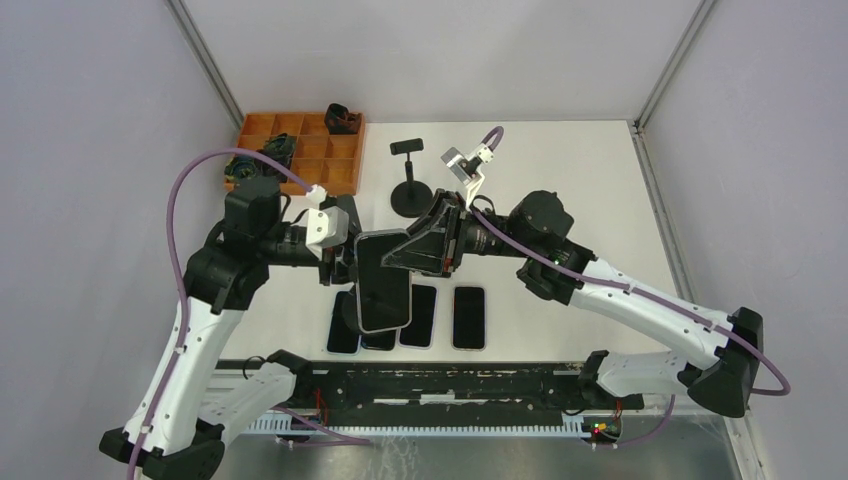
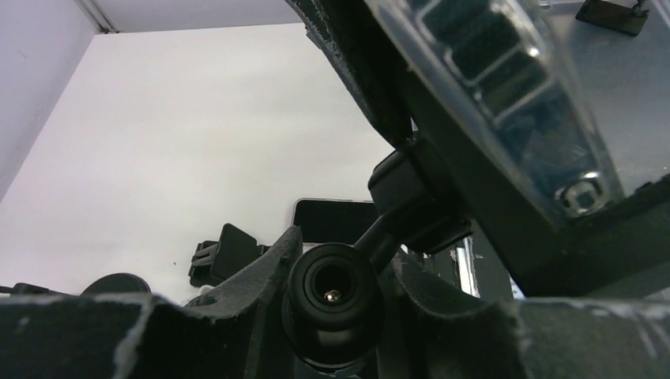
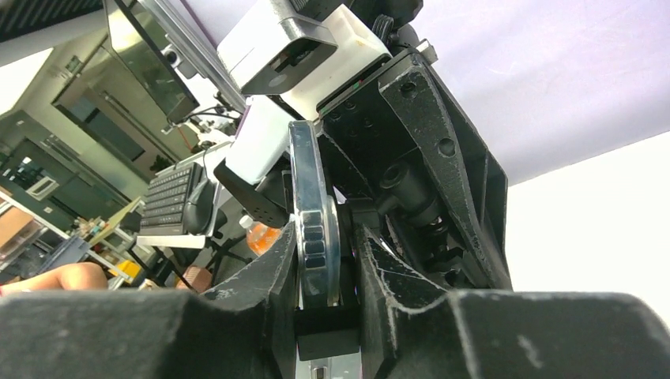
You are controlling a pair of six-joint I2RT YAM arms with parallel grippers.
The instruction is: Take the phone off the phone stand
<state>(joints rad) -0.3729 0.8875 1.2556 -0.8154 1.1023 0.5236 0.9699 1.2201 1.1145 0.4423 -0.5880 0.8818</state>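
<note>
Black phone (image 1: 385, 280) still seated on phone stand (image 2: 411, 197) | right gripper (image 3: 324, 245) beside phone stand, jaws pinching phone edge | left gripper (image 2: 340, 272) jaws clamped on phone stand knob | pull-apart not yet done

In the middle of the top view, the phone (image 1: 384, 280) sits between the left fingers (image 2: 261, 268) on its left and the right fingers (image 3: 395, 268) on its right. In the right wrist view, its edge stands between the two right fingers. The phone stand (image 2: 332, 296) is behind the phone, its stem between the left fingers. Beneath them, at lower centre, a row of phones (image 1: 468, 318) lies flat on the worktop (image 1: 560, 180). Just above centre a second stand (image 1: 408, 185) stands upright. A tray (image 1: 300, 150) sits at upper left, with items (image 1: 343, 119) in its upper-right and left compartments.
</note>
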